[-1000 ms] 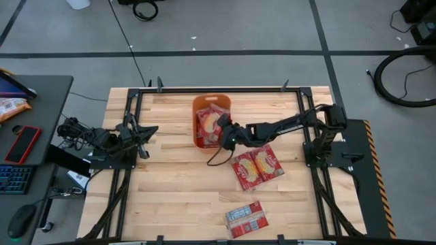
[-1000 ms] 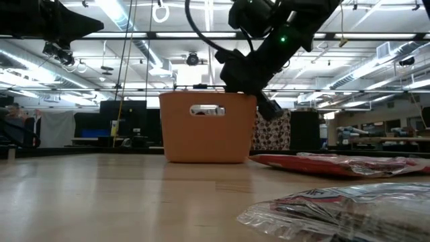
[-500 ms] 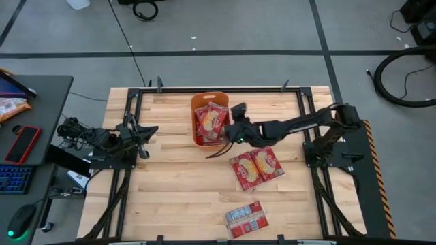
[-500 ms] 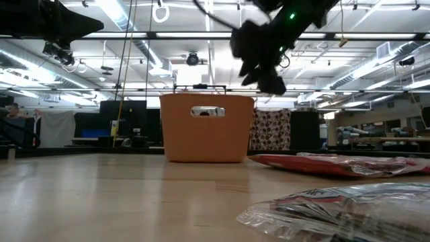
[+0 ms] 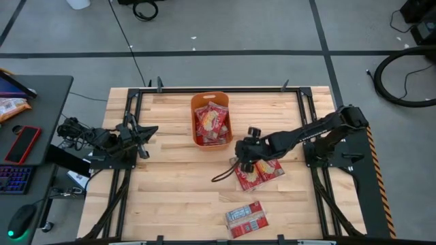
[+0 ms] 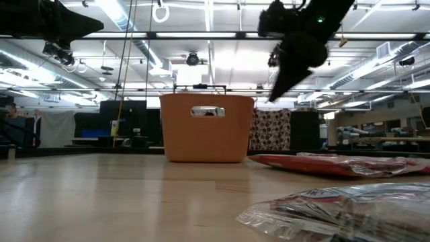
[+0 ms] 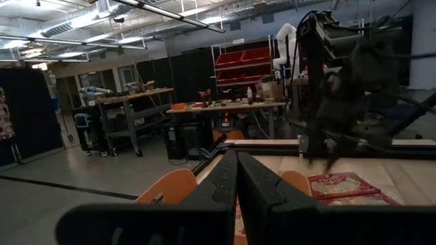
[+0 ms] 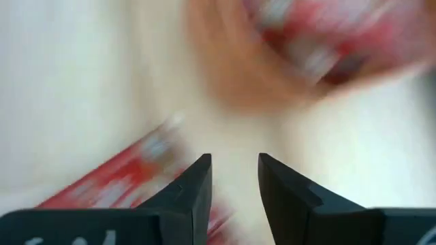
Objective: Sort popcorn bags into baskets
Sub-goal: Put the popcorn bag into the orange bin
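Observation:
The orange basket (image 5: 212,102) stands at the table's far middle, with red popcorn bags (image 5: 211,122) lying inside it. Two more red bags (image 5: 262,168) lie flat side by side on the table, near and right of the basket. Another bag (image 5: 245,219) lies label side up by the near edge. My right gripper (image 5: 242,158) hangs open above the left edge of the pair of bags, touching nothing; its wrist view shows a blurred red bag (image 8: 116,187) below the fingers. My left gripper (image 7: 237,178) is shut and parked at the table's left side.
A dark cable (image 5: 221,175) loops from the right arm out in the air beside the pair of bags. A desk with a keyboard and a red phone (image 5: 22,144) stands left of the table. Bare wood lies between the basket and the left arm.
My right gripper has left the basket's right rim and swung toward the table's near edge and right. It now hangs over the pair of bags on the table. The bags on the table have not moved.

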Tool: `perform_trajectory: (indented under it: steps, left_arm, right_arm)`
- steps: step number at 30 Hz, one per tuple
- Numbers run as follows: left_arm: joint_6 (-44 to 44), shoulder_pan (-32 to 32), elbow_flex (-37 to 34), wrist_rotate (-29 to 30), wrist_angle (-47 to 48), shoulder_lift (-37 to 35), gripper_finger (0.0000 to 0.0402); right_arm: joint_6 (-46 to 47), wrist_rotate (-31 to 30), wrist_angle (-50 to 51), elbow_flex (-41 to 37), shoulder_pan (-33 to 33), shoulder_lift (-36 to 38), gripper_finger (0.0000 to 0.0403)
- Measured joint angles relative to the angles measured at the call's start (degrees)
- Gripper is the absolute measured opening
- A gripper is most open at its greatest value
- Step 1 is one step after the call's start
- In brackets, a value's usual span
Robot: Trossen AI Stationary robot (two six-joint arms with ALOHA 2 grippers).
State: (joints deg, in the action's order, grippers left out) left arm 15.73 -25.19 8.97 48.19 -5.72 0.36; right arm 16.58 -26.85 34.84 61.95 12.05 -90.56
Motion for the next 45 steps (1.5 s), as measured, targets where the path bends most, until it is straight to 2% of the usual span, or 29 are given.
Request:
perform_trajectory:
  steps: [4, 9, 13, 23, 28, 36, 45]
  left_arm:
    - [0.00, 0.00, 0.00, 0.01, 0.00, 0.00, 0.0013]
    - [-0.02, 0.00, 0.00, 0.01, -0.03, 0.00, 0.0013]
    - [0.00, 0.00, 0.00, 0.01, 0.00, 0.00, 0.0013]
    - [-0.02, 0.00, 0.00, 0.01, -0.02, 0.00, 0.0013]
    - [-0.02, 0.00, 0.00, 0.01, -0.01, 0.02, 0.0013]
    - [-0.01, 0.00, 0.00, 0.01, -0.01, 0.00, 0.0013]
    - [0.00, 0.00, 0.00, 0.01, -0.02, 0.00, 0.0013]
  right_arm:
    - [13.02, 11.51, 7.54, -0.02, 0.24, -0.18, 0.0124]
    - [23.98, 17.60, 17.36, -4.35, 1.99, 0.31, 0.0124]
    - [29.22, 23.58, 17.84, -10.72, 2.00, 2.75, 0.0124]
    - [35.93, 26.86, 15.70, -22.46, -4.28, 15.97, 0.0124]
    - [36.42, 29.49, 7.61, -29.09, -8.05, 20.91, 0.0124]
    - [35.93, 30.10, -0.17, -34.48, -11.53, 21.35, 0.0137]
    - [35.23, 30.08, -4.74, -35.21, -11.56, 21.35, 0.0133]
